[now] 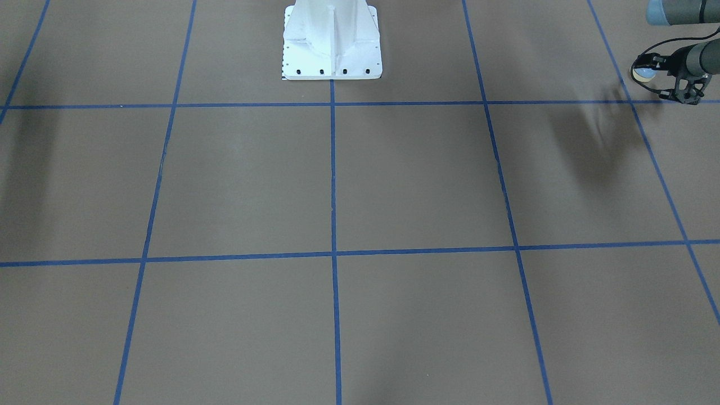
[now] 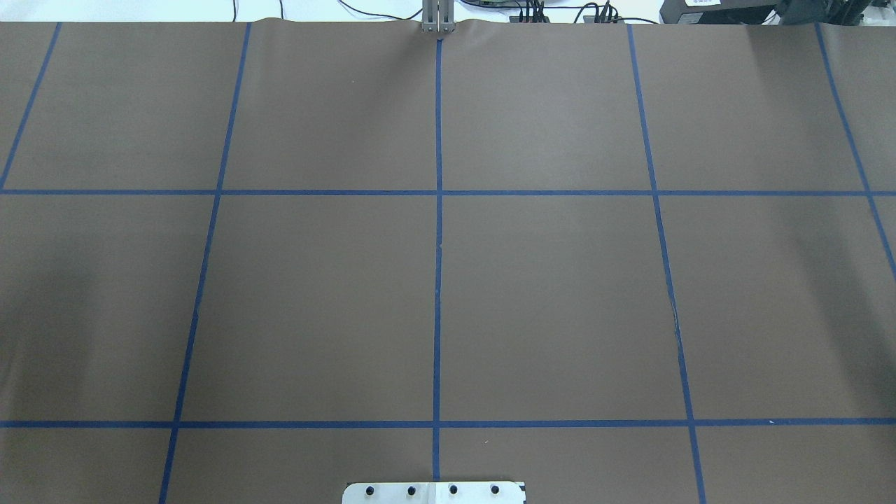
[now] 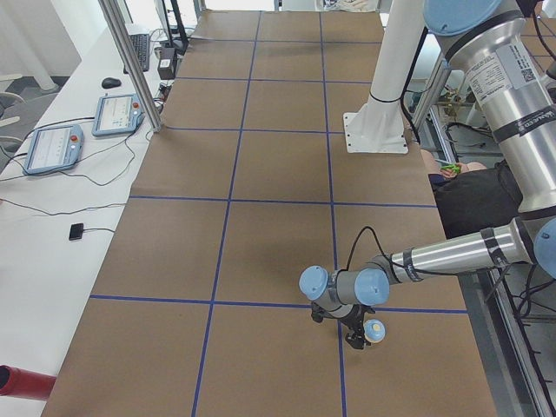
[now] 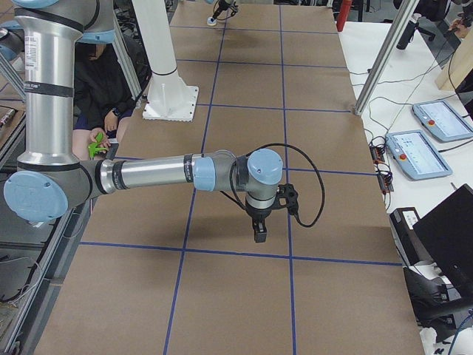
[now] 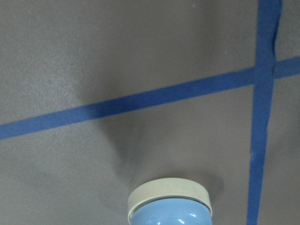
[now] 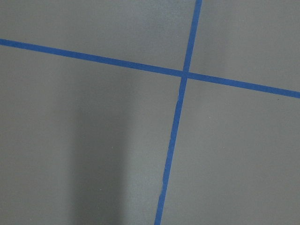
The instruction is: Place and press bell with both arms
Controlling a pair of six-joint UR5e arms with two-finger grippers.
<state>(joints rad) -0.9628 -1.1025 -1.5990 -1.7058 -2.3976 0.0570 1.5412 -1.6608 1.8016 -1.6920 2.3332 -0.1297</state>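
The light-blue bell with its cream base ring is at the tip of my left gripper, at the far end of the table on my left side. In the left wrist view the bell fills the bottom edge, base ring pointing away, above the brown table; no fingers show there. It also shows in the exterior left view beside the left gripper. My right gripper points down above the table; I cannot tell if it is open. The overhead view shows neither arm.
The white flanged pedestal stands at the robot's side of the table. Blue tape lines grid the brown surface. Tablets and cables lie on a side table. A seated person is beside the robot's base.
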